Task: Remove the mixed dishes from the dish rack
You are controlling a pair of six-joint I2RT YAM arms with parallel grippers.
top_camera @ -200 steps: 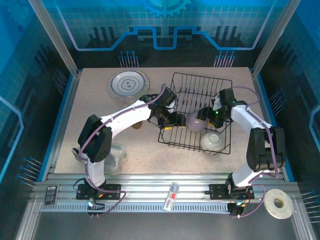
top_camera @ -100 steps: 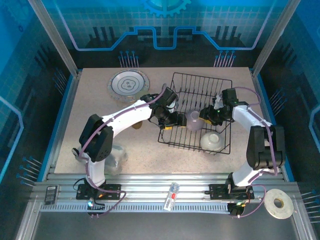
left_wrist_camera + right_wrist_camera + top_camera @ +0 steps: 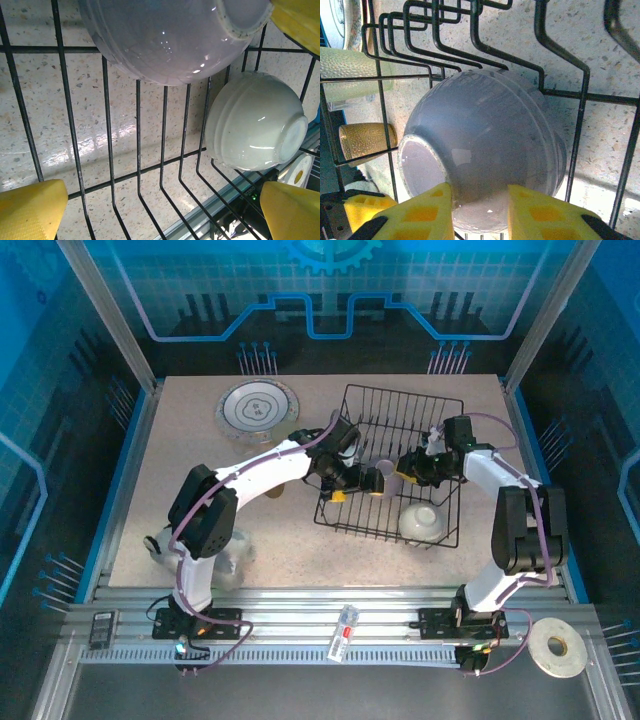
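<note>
Top external view, from the left: a patterned plate (image 3: 258, 408) lies flat and face up at the far left of the table (image 3: 170, 460), outside the dish rack (image 3: 452, 440). Nearer, beside the left arm's base, sits a whitish plastic lump (image 3: 232, 548). The right wrist view shows a pale translucent cup (image 3: 350, 67) and a small brown cup (image 3: 367, 140) on the table just beyond the rack's left wall.

The left arm reaches right over that wall. The left gripper (image 3: 362, 481) hangs inside the rack, jaws spread wide and holding nothing. In the left wrist view, rack wires and speckled table lie between its yellow pads (image 3: 32, 210).

Just right of it, about mid-rack, the lilac bowl (image 3: 485, 140) is tipped on its side, its foot ring showing. The right gripper (image 3: 405, 472) is still closing on this bowl, its pads (image 3: 545, 215) apart beside the foot ring, not yet gripping it.

A white bowl (image 3: 420, 520) rests bottom up in the rack's near right part. A white tape ring (image 3: 555, 647) lies on the metal frame at the near right, off the table.
</note>
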